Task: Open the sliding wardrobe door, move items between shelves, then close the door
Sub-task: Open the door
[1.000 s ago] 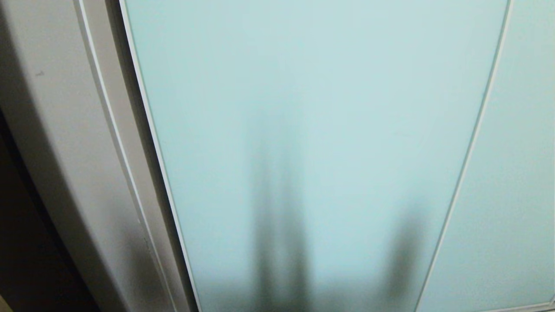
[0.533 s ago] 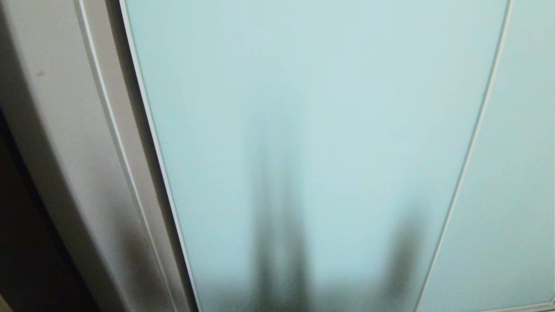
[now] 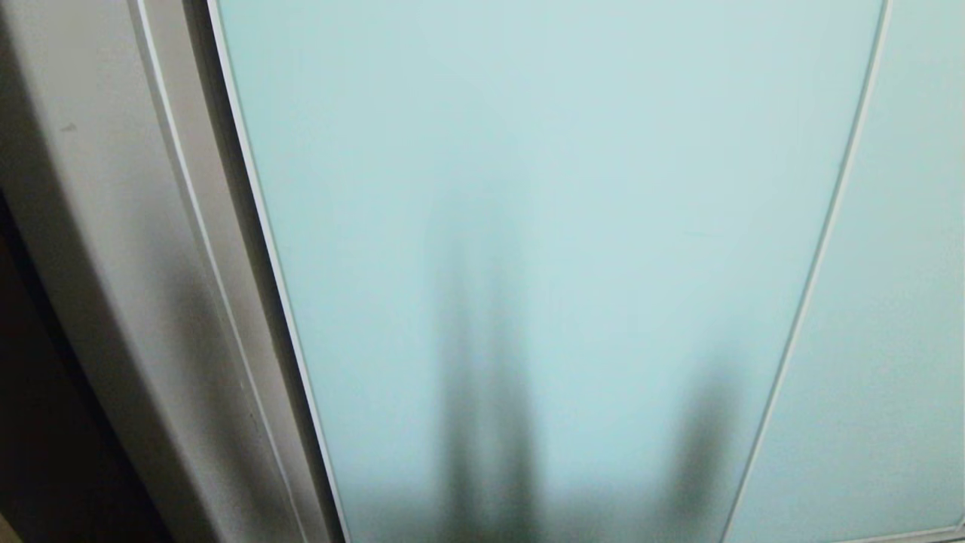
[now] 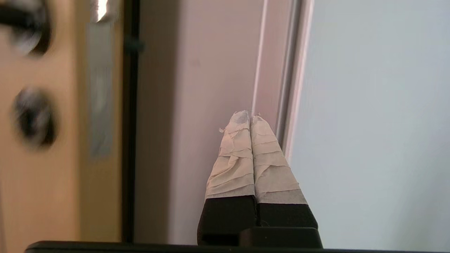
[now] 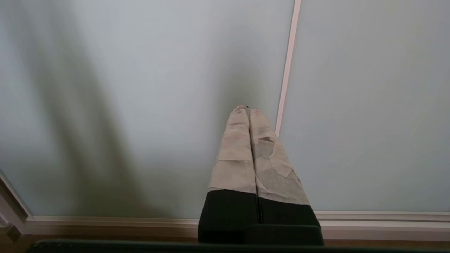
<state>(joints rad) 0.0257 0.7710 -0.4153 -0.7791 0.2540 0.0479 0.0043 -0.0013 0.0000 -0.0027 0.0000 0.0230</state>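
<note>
The sliding wardrobe door (image 3: pixel 543 226), frosted pale aqua glass in a thin silvery frame, fills the head view and stands closed. Neither arm shows there. In the left wrist view my left gripper (image 4: pixel 250 117) is shut and empty, its taped fingers pointing at the off-white side post (image 4: pixel 211 70) just beside the door's left frame edge (image 4: pixel 291 88). In the right wrist view my right gripper (image 5: pixel 247 109) is shut and empty, held low before the door glass (image 5: pixel 140 88) near a vertical frame strip (image 5: pixel 286 70). The items and the shelves are hidden behind the door.
A second glass panel (image 3: pixel 905 302) lies to the right of the door. A tan wooden room door (image 4: pixel 45 140) with dark handle fittings stands left of the wardrobe post. The wardrobe's bottom rail (image 5: pixel 105 223) runs along the floor.
The head view is unchanged except for a shadow creeping up the wardrobe's side post at the left.
</note>
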